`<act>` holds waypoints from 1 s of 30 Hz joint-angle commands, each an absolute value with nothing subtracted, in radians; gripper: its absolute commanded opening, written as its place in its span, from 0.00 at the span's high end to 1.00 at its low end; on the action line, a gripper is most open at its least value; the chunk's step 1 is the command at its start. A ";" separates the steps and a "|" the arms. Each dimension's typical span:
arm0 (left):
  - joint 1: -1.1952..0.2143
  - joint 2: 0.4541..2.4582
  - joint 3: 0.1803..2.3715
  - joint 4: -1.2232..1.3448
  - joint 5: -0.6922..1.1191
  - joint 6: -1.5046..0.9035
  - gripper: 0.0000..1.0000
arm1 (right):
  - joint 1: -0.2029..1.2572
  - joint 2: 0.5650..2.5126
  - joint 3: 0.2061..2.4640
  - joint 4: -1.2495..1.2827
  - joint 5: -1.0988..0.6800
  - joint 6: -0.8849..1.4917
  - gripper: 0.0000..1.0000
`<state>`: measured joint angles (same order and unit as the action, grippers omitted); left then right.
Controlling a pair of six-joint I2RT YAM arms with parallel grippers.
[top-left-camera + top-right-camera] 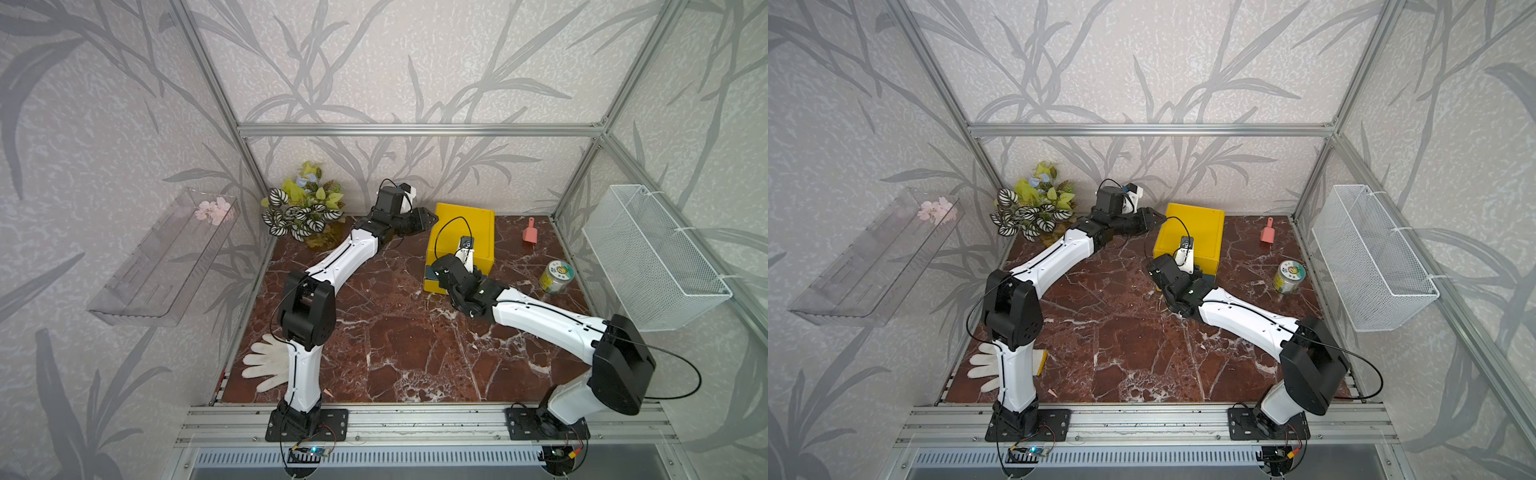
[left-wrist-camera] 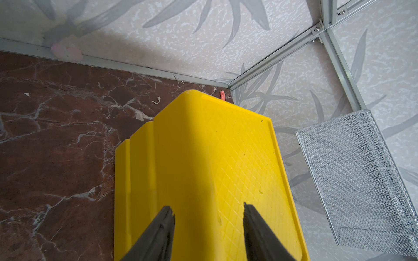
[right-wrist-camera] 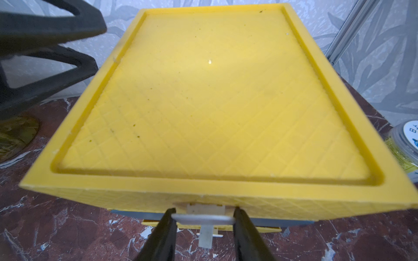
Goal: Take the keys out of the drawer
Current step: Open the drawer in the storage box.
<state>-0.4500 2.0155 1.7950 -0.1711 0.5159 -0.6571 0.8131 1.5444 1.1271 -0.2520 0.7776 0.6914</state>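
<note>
We are seeing a yellow box standing on the red-brown marble table near the back wall. Its top is pressed with a diamond pattern inside a raised rim. Along its front, a grey-blue drawer is showing as a thin strip under the yellow top, and it is carrying a flat silvery oval handle on a whitish stem. We are finding the right gripper at that handle, its two dark fingers pressing against the oval's opposite ends, so the jaws are clamping the handle. The left gripper is sitting at the box's far corner with its jaws wide apart, straddling the corner edge; whether they are touching the plastic we cannot tell. We are getting no sight of the keys in any view, so we cannot tell their look or where they are lying.
</note>
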 commanded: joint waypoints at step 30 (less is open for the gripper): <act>-0.447 1.944 1.798 -0.183 0.494 -0.658 0.49 | 1.111 1.330 1.019 -0.558 0.854 0.986 0.64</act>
